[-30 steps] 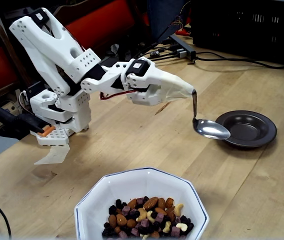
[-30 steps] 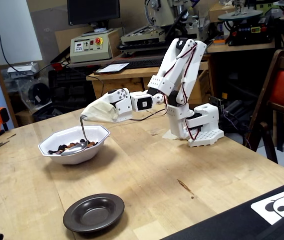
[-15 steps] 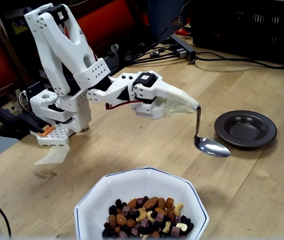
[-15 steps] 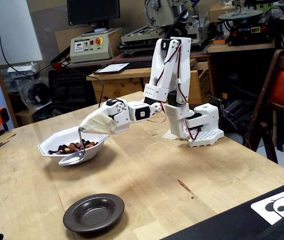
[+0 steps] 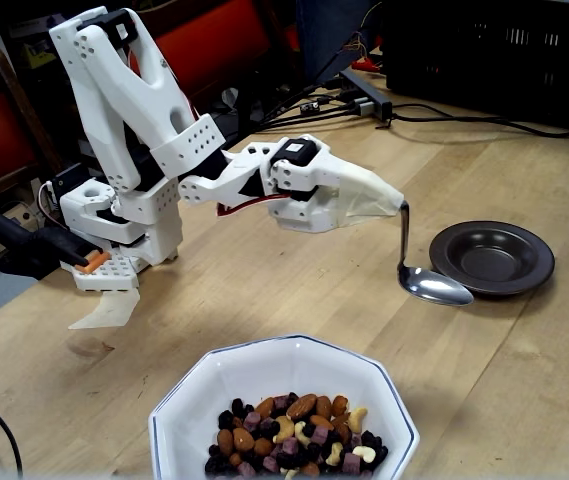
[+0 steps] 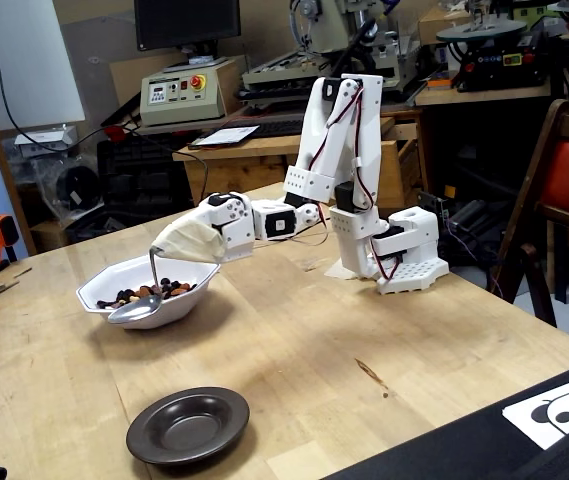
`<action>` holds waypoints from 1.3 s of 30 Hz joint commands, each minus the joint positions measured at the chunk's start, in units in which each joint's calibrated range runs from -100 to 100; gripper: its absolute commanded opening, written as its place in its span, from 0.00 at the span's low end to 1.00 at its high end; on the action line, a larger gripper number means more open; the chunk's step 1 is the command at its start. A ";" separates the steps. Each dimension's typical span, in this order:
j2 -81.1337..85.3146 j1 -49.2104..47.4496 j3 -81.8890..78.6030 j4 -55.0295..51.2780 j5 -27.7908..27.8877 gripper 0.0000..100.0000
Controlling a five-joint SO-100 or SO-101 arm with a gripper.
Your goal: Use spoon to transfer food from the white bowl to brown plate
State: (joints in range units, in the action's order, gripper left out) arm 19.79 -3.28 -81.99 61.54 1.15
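My gripper [image 5: 389, 205] is wrapped in pale tape and is shut on the handle of the silver spoon [image 5: 434, 285]. The spoon hangs down with its oval bowl level and empty, just above the wooden table. In one fixed view it is close to the left rim of the brown plate [image 5: 492, 258], which is empty. The white bowl [image 5: 264, 350] sits at the front with the food [image 5: 294, 435] of nuts and dried fruit in it. In the other fixed view the gripper [image 6: 179, 243] holds the spoon [image 6: 136, 310] in front of the white bowl [image 6: 94, 292] and its food [image 6: 149, 292]. There the brown plate [image 6: 188, 427] lies nearer the camera.
The arm's white base [image 6: 404, 265] stands at the table's far side. Cables [image 5: 464, 120] and a black crate [image 5: 494, 50] lie behind the plate. A red-seated chair [image 6: 564, 180] stands to the right. Paper sheets [image 6: 564, 405] lie on a dark surface at the near right corner.
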 commanded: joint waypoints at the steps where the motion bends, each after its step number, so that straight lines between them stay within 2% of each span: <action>1: 0.45 5.36 2.69 1.30 0.20 0.03; 23: 0.45 26.54 2.43 1.78 0.59 0.03; 39: 0.53 28.84 2.25 1.38 0.68 0.02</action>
State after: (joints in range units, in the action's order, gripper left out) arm 19.79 24.09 -81.99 61.54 1.64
